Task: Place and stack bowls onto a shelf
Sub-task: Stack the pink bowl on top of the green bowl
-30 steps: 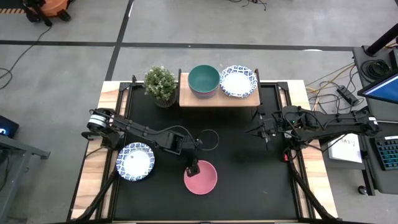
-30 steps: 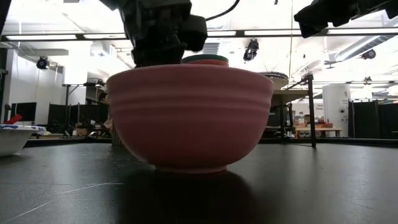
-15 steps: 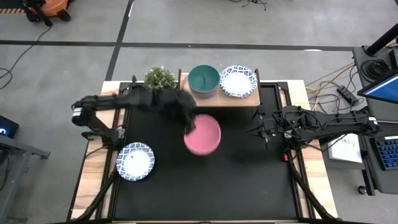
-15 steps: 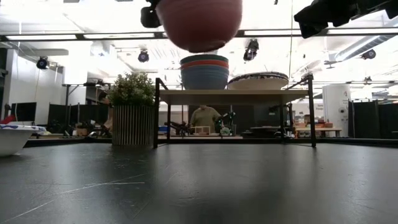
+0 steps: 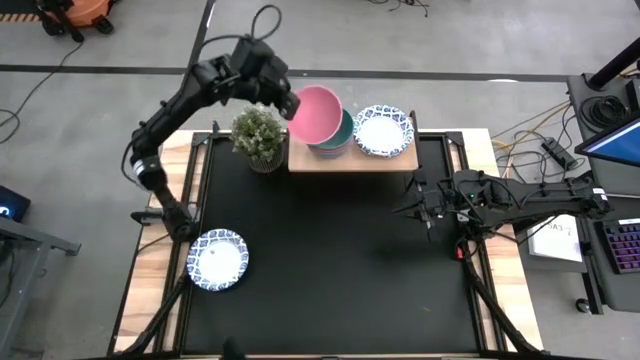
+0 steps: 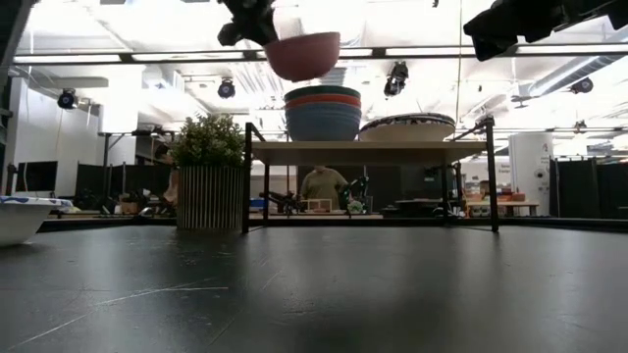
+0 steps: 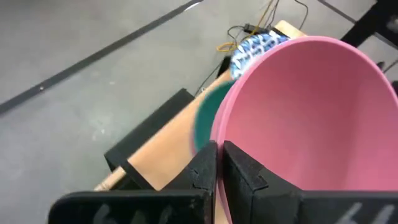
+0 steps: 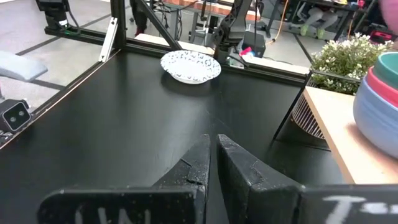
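The left gripper (image 7: 217,163) is clamping the pink bowl (image 5: 317,113) by its rim, having carried it up from the tabletop within the last second; it is now hanging tilted above the stacked bowls (image 6: 323,113) on the shelf (image 5: 350,158), nearing placement; the right gripper (image 8: 211,163) is waiting over the table's right side, fingers nearly closed on nothing.
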